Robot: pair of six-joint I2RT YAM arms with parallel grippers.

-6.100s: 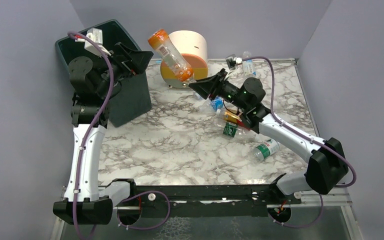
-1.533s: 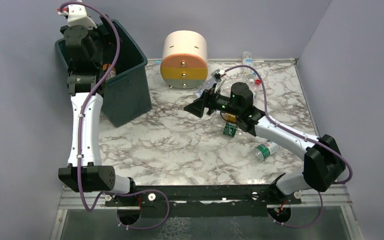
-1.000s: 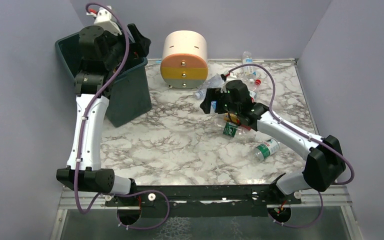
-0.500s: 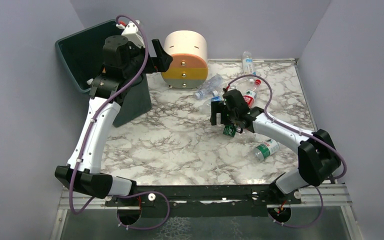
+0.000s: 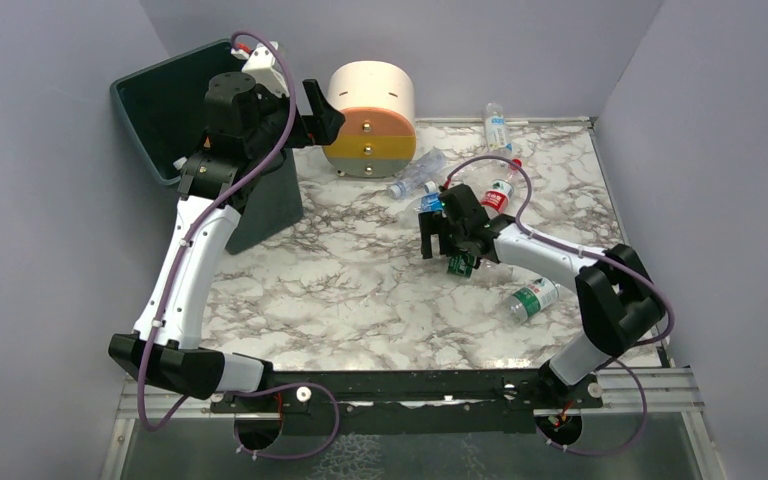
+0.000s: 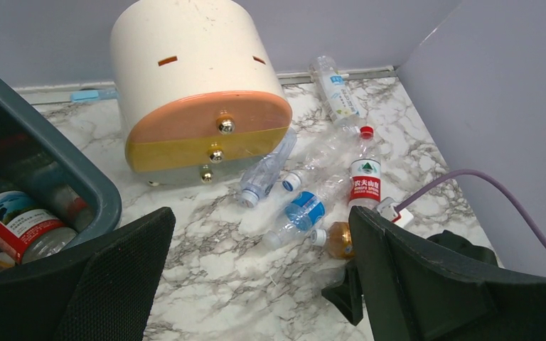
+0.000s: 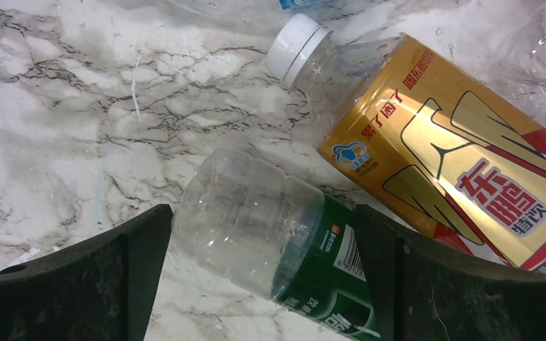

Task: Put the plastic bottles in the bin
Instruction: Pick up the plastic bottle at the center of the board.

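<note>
My right gripper [image 5: 446,248] points down at the table, open, its fingers either side of a clear green-labelled bottle [image 7: 270,241] lying flat. A gold-labelled, white-capped bottle [image 7: 434,149] lies right beside it. My left gripper [image 6: 259,227] hangs open and empty above the bin's right rim, next to the drawer unit. The dark green bin [image 5: 160,90] stands at the back left, with bottles [image 6: 14,227] inside. On the marble lie a red-labelled bottle [image 5: 497,195], blue-labelled bottles [image 6: 304,211], a far bottle [image 5: 495,125] and another green-labelled one [image 5: 533,298].
A round cream, orange and yellow drawer unit [image 5: 369,110] stands at the back between the bin and the bottle cluster. Purple-grey walls close the table on three sides. A purple cable [image 5: 520,190] loops over the bottles behind my right wrist.
Over the last second my left gripper swung right from over the bin towards the drawer unit. My right gripper turned downward and settled around the green-labelled bottle.
</note>
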